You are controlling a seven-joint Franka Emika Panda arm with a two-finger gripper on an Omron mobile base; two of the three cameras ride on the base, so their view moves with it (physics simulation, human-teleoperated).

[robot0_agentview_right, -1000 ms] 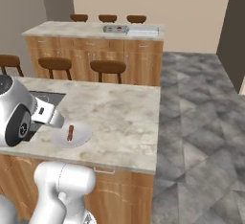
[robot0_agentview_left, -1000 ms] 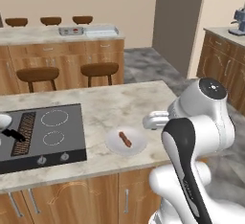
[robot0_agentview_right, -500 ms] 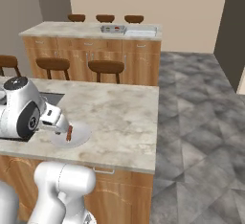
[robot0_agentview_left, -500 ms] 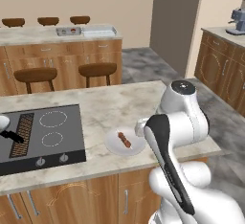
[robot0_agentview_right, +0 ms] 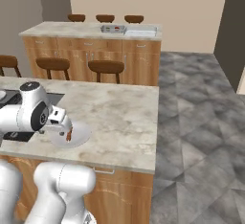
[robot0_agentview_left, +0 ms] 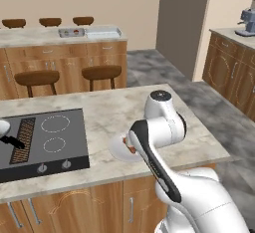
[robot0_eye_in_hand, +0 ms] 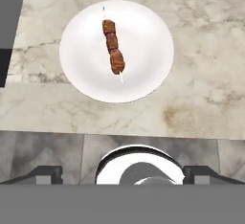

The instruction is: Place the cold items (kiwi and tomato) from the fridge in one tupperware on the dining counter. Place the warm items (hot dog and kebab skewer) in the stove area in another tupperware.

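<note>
Left of the left base frame, you have the cooktop (robot0_agentview_left: 45,137) set in the bench (robot0_agentview_left: 109,117). Upper centre of the hand frame: white plate (robot0_eye_in_hand: 143,70) bearing the kebab skewer (robot0_eye_in_hand: 113,53). You can tell the jaws' spread: wide open.

I see the kebab (robot0_eye_in_hand: 113,54) lying flat on a round white plate (robot0_eye_in_hand: 148,70). It has three brown meat chunks on a thin stick. In the hand view the stick runs from about 11 o'clock to 5 o'clock, near the plate's middle. The plate sits on the marble counter (robot0_eye_in_hand: 201,89), close to its front edge.
</note>
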